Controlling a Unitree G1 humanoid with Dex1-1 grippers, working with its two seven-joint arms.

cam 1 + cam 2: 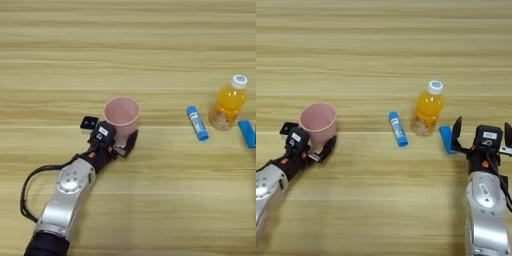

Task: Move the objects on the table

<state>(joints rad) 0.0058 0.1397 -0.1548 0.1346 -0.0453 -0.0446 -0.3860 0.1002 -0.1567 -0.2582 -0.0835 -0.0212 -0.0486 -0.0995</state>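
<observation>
The left gripper [117, 142] sits at the pink cup [121, 114], which stands upright on the table [125, 45] at about 9 o'clock from the middle of the scene; one black finger shows at the cup's 5 o'clock side and the gripper body at its 7 o'clock side, so the jaws look spread around the cup's base, though I cannot tell whether they press on it. A small black block of the left gripper shows just beside the cup at its 8 o'clock. The right gripper [480, 136] rests at 3 o'clock with its two fingers standing well apart and nothing between them; a light-blue bar [445, 138] lies just beside its left finger. An orange bottle [427, 109] stands upright near the middle, a blue stick [398, 129] flat at its 8 o'clock. Judging by this, the cup has just been set down and is being let go; nothing appears lifted, so most of the moving is left to do.
</observation>
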